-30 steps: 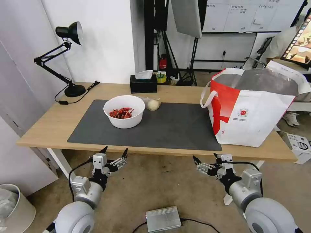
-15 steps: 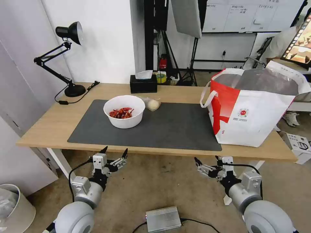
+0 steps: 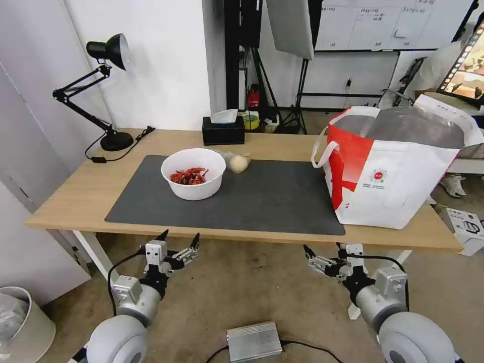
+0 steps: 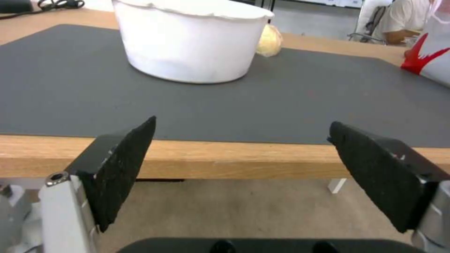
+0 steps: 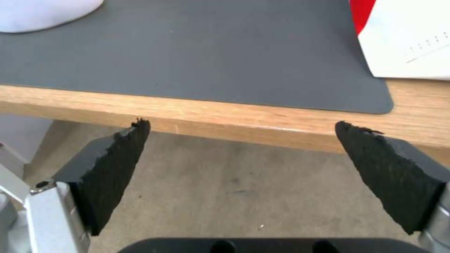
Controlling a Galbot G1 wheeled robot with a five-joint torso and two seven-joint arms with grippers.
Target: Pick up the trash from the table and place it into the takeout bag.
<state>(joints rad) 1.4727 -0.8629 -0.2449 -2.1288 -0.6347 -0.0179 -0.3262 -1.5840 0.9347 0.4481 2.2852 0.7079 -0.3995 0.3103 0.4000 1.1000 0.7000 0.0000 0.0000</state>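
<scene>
A white round bowl (image 3: 193, 173) of red chilli scraps stands on the dark grey mat (image 3: 272, 199) of the light-wood table (image 3: 75, 194). Just behind it to the right lies a clear bag with a pale bun (image 3: 236, 162). The takeout bag (image 3: 398, 164), white with red sides and foil lining, stands open at the table's right end. My left gripper (image 3: 180, 237) hangs open below the table's front edge, in front of the bowl (image 4: 190, 40). My right gripper (image 3: 322, 248) is open too, below the front edge near the takeout bag (image 5: 407, 38).
A black tissue box (image 3: 223, 130) sits at the back of the table and a black desk lamp (image 3: 101, 91) at the back left. A grey metal box (image 3: 253, 341) lies on the floor between my arms. A white bin (image 3: 20, 322) stands at the lower left.
My right gripper has sunk slightly lower and to the right since a second ago. The left arm and the things on the table have stayed put.
</scene>
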